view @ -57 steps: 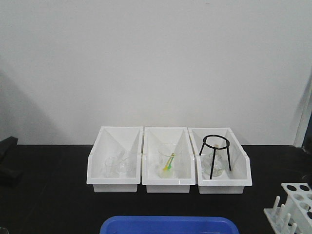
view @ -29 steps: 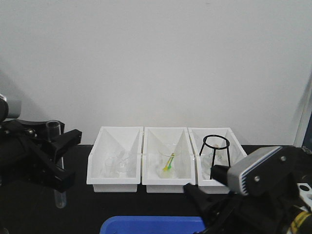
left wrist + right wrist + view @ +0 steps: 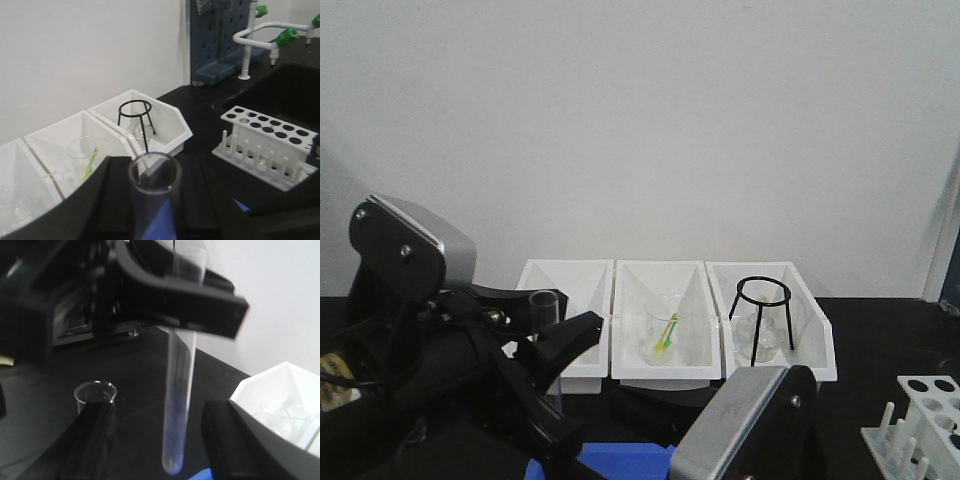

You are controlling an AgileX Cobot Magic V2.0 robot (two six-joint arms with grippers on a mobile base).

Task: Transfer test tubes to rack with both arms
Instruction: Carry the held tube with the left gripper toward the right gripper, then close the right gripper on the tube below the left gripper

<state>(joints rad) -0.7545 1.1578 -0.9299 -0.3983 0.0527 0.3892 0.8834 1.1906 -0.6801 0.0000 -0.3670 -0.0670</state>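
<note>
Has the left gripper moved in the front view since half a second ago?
Yes. The left gripper, shut on a test tube, has shifted right. It was short of the leftmost white bin and now overlaps that bin's front.

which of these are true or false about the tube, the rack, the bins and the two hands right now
1. The left hand grips a glass tube. True.
2. The glass tube stands in the rack. False: it hangs in the air, clear of the rack.
3. The black wire stand sits in the middle bin. False: it is in the right-hand bin of the front view.
4. The right hand is open, still short of the tube. True.
</note>
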